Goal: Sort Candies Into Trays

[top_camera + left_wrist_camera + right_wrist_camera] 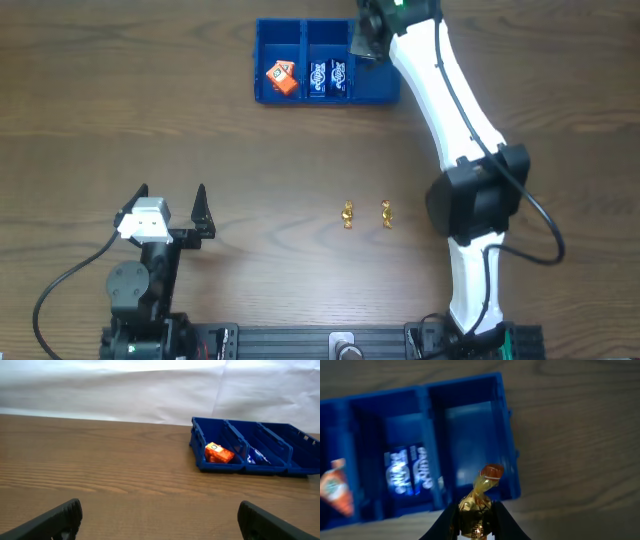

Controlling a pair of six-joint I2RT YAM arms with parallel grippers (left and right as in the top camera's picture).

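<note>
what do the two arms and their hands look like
The right arm has white link shells, a bulky black elbow joint and a black cable looping beside it; the right hand is black. The left arm is mostly black, with a white block at the wrist; the left hand has two slim, pointed black fingers.
</note>
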